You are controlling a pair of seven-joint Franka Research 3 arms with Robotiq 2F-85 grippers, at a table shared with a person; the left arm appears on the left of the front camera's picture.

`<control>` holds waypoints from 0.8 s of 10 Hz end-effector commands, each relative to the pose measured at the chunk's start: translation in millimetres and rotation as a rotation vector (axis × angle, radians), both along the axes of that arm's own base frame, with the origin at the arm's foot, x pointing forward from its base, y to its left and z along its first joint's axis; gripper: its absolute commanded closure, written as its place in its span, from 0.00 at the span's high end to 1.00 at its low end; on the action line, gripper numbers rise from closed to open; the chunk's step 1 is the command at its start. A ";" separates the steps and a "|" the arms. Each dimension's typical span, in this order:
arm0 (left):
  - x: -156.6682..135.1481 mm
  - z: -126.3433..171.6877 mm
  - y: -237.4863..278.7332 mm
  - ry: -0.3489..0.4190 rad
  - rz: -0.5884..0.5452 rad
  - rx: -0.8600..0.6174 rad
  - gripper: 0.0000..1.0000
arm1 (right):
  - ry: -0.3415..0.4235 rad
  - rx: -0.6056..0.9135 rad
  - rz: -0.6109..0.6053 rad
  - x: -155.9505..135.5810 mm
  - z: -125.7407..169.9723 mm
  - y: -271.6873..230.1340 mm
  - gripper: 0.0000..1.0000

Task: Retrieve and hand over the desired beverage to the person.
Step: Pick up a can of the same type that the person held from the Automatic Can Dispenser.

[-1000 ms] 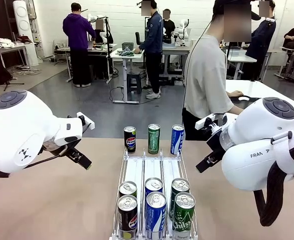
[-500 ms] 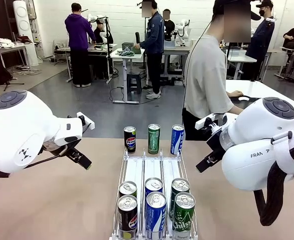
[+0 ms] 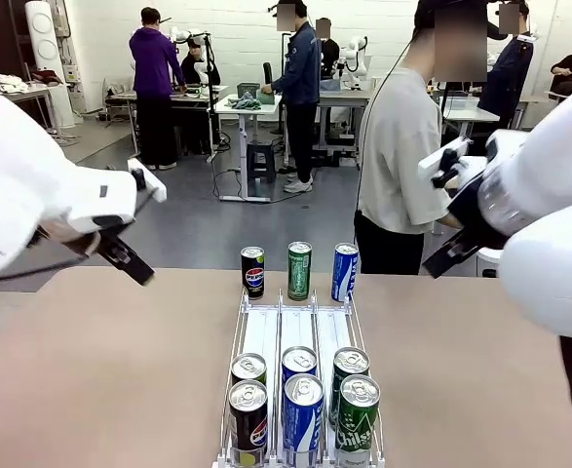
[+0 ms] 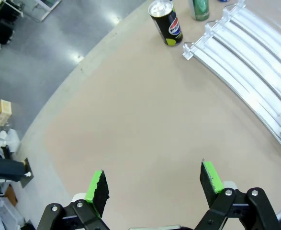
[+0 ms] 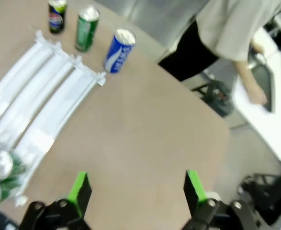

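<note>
Person [image 3: 398,146] in grey top stands at far right side of desk [image 3: 100,380]. Black Pepsi can [image 3: 252,271], green can [image 3: 299,270], blue can [image 3: 344,272] stand L to R just past far end of rack [image 3: 278,327]; six more cans [image 3: 303,400] sit at its near end. Left end effector [image 4: 152,179] hangs over bare desk, jaws wide apart, empty. Right end effector [image 5: 136,184] likewise spread, holding nothing.

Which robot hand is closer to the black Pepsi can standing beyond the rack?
Left. The left gripper hovers on the side where the black Pepsi can stands; the right gripper is beyond the rack, with the green can and blue can between.
</note>
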State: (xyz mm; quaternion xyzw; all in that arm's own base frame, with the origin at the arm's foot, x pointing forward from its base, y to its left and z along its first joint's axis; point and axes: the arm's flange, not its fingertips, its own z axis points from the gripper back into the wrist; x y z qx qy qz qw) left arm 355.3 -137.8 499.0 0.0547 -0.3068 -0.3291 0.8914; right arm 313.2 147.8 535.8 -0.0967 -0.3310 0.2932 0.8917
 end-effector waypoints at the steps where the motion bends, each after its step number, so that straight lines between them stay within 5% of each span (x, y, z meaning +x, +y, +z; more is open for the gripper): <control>1: -76.9 6.7 16.6 0.025 -0.034 0.047 1.00 | 0.069 0.000 -0.041 -79.5 -15.3 -11.3 1.00; 3: -116.5 8.0 29.3 -0.030 -0.035 0.067 1.00 | 0.164 0.045 0.001 -109.0 -42.8 -15.7 1.00; 4: -121.3 -5.8 28.3 -0.146 0.033 0.141 1.00 | 0.101 -0.021 -0.067 -108.1 -54.4 -19.1 1.00; 5: -63.0 56.2 5.5 0.000 -0.021 0.044 1.00 | 0.109 -0.012 -0.022 -71.9 25.1 4.2 1.00; 7: -77.7 71.0 5.9 -0.054 -0.016 0.075 1.00 | 0.126 -0.017 -0.026 -81.0 24.4 8.0 1.00; 8: -44.6 61.0 13.8 0.081 -0.160 -0.317 1.00 | 0.248 0.237 0.064 -51.2 22.6 -0.3 1.00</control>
